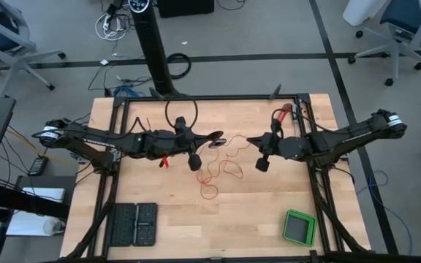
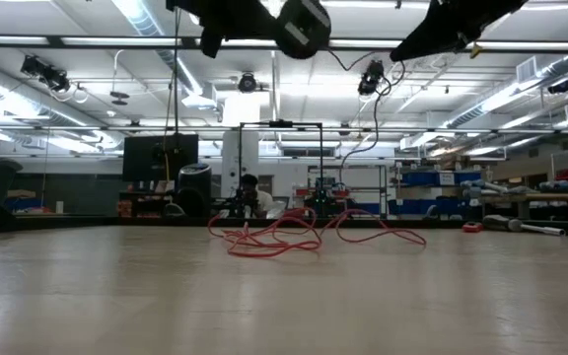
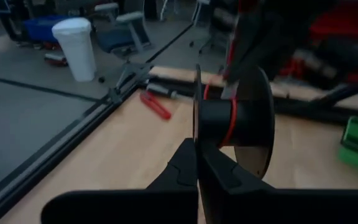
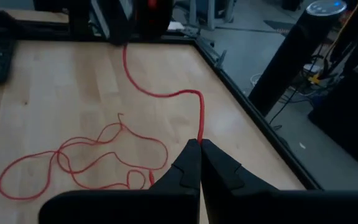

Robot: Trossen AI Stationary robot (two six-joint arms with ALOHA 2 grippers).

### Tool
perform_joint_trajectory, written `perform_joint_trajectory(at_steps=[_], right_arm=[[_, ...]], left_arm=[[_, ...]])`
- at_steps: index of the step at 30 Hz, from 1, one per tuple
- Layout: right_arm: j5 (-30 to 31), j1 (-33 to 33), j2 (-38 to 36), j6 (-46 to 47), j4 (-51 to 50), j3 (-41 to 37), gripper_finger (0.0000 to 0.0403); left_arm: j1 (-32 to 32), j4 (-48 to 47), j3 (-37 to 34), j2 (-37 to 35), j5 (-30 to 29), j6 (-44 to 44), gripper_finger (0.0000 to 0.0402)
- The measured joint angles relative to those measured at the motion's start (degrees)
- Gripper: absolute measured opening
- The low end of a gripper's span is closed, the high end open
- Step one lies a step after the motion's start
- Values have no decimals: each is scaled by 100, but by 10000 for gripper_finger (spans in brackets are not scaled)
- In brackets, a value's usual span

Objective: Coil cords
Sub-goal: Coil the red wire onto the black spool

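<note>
A broad stretch of bare table [image 1: 254, 212] is left on the near side of both grippers; a green box [image 1: 299, 227] and a black tray [image 1: 132, 224] are set near that edge, well apart from the arms. Behind the grippers, a red-handled tool [image 1: 281, 114] lies near the far edge. The left gripper [image 1: 212, 137] is closed on a dark spool [image 3: 236, 121], around whose hub a turn of the red wire [image 1: 218, 172] is wound. The right gripper [image 4: 199, 144] is pinched shut on the red wire, and between the two grippers the wire hangs in bends. Below and just in front of them, the slack is spread in loose loops on the table.
</note>
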Motion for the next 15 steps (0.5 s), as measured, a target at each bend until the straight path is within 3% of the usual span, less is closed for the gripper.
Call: perform_joint_trajectory(at_steps=[9,15], right_arm=[[828,329,-220,-156,155,0,0],[1205,590,-179,-568,1141,0,0]], left_arm=[[74,-667,0,0,-167,38,1],[74,-1053,0,13,-160,215,1]])
